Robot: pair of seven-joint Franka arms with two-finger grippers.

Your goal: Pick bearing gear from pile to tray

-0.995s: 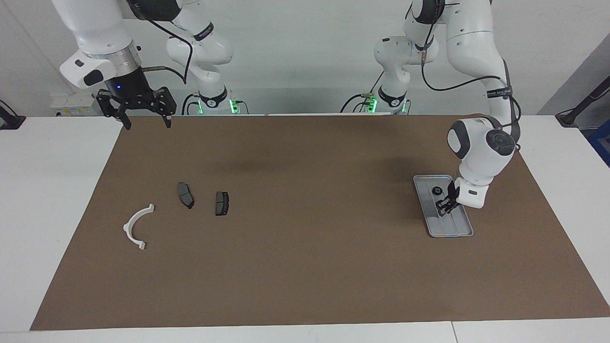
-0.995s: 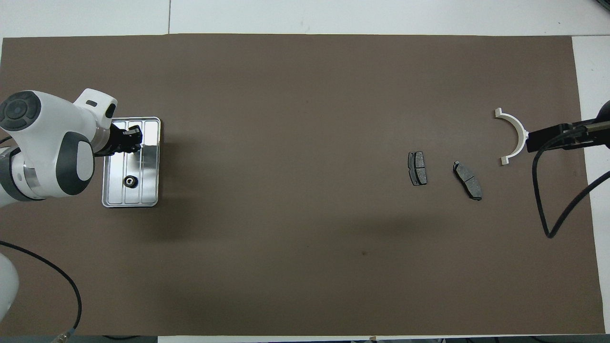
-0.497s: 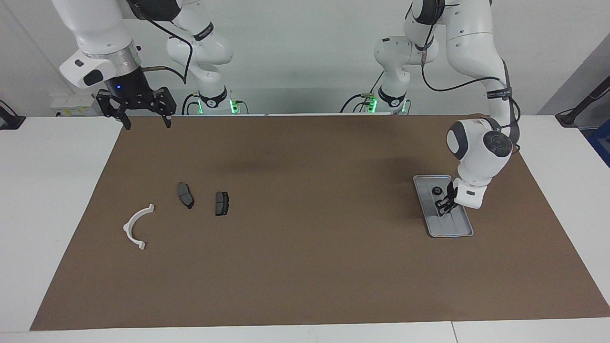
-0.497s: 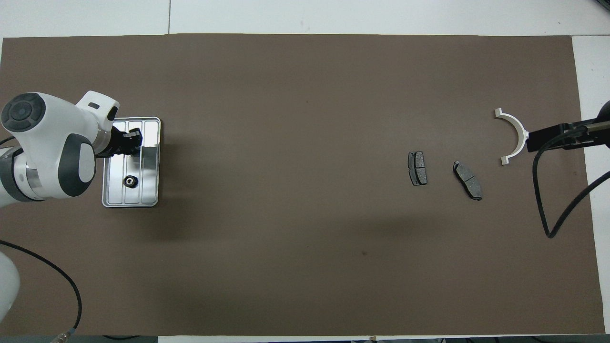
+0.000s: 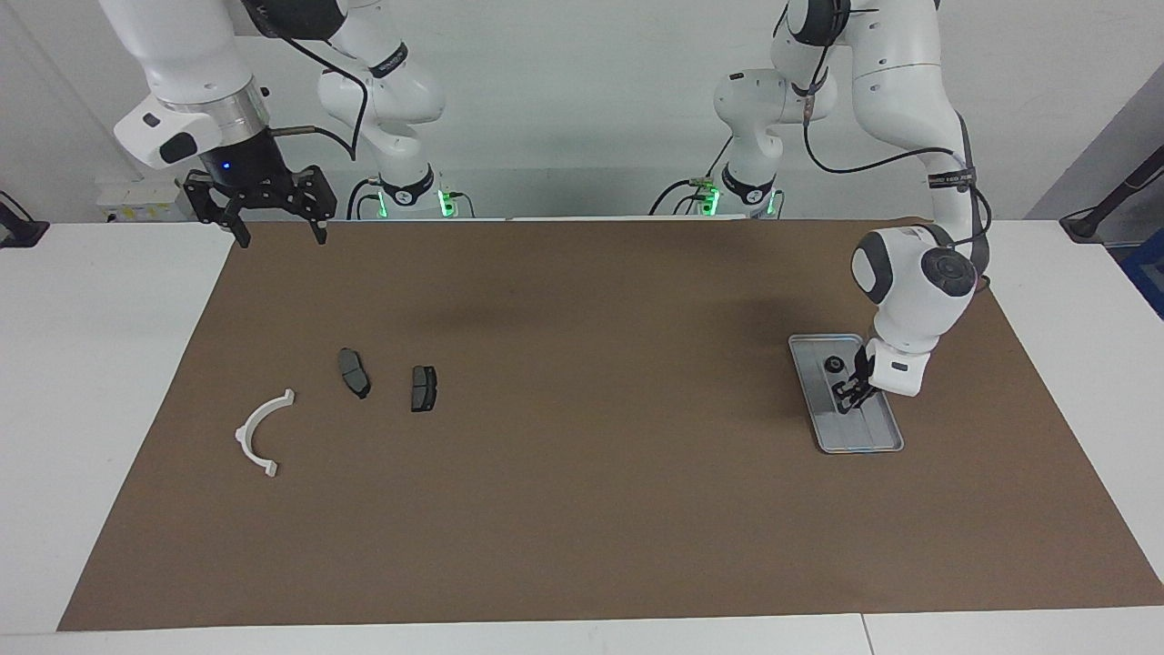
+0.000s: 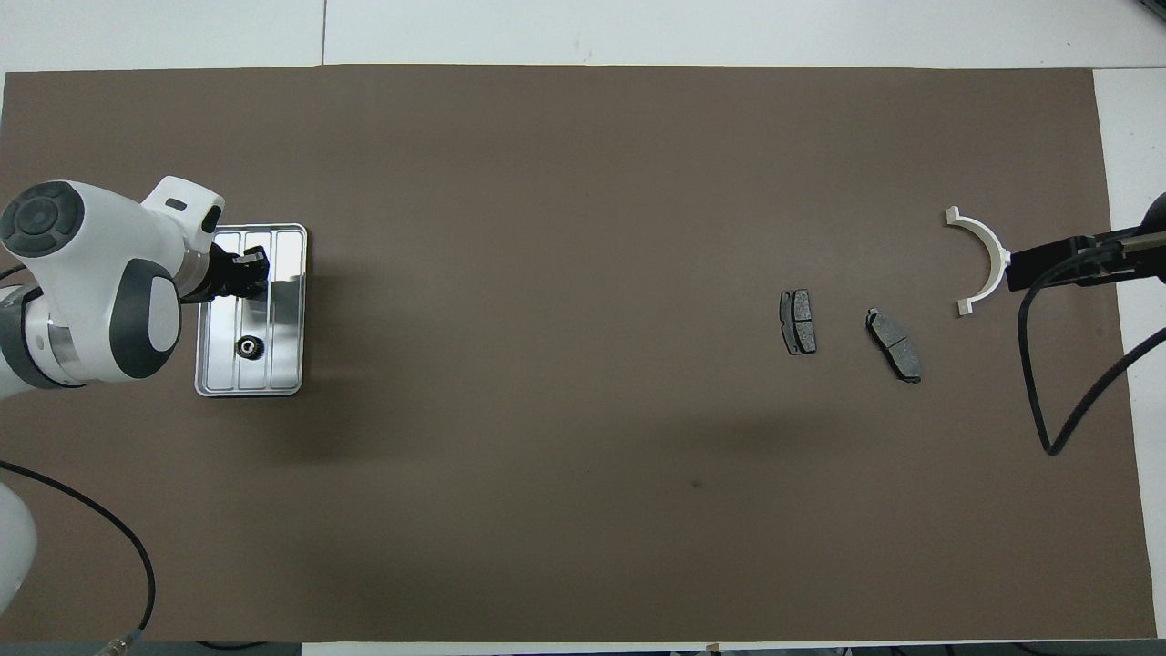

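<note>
The silver tray [image 5: 880,445] [image 6: 284,366] lies toward the left arm's end of the brown mat. A small black bearing gear [image 5: 831,364] [image 6: 248,346] rests in it, at the end nearer the robots. My left gripper [image 5: 847,402] [image 6: 250,273] hangs low over the tray's middle, holding a second small gear between its tips. The pile lies toward the right arm's end: a white half-ring bracket [image 5: 259,432] [image 6: 986,260] and two dark plates [image 5: 354,372] [image 5: 423,387] [image 6: 798,322]. My right gripper [image 5: 273,232] waits open, raised above the mat's edge by the robots.
The brown mat [image 5: 582,509] covers most of the white table. A black cable [image 6: 1048,401] from the right arm loops over the mat beside the bracket in the overhead view.
The left arm's wrist has shifted slightly over the tray, its gripper still holding a small gear. The gear lying in the tray, the pile and the right arm have not moved.
</note>
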